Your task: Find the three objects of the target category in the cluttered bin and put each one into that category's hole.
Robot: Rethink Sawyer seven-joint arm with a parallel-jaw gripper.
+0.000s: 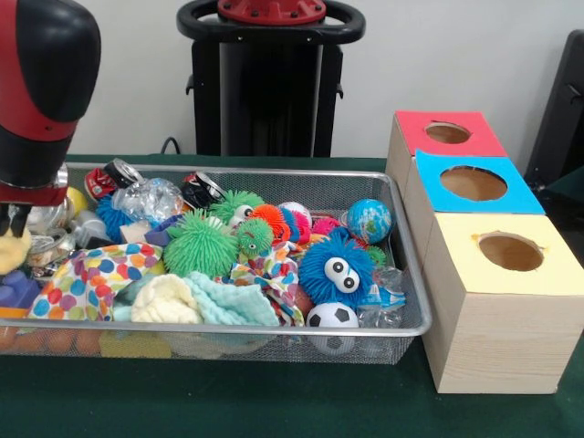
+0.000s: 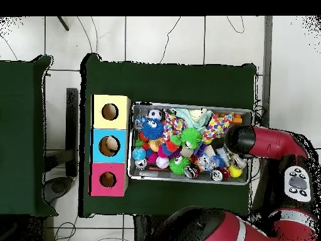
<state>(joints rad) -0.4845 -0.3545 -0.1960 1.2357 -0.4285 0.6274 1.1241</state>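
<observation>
- Three holes top the wooden box (image 1: 497, 315), red, blue and yellow, which sits touching the wire bin (image 1: 415, 301) at its end so drops stay short.
- Gripper (image 1: 13, 222) hangs over the bin's opposite end, well apart from the box, gripping a pale yellow object there.
- Target category is unclear; spiky balls, like the green one (image 1: 199, 245), cluster mid-bin.

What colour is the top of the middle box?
Blue top on the middle box, clearest in the front view.
</observation>
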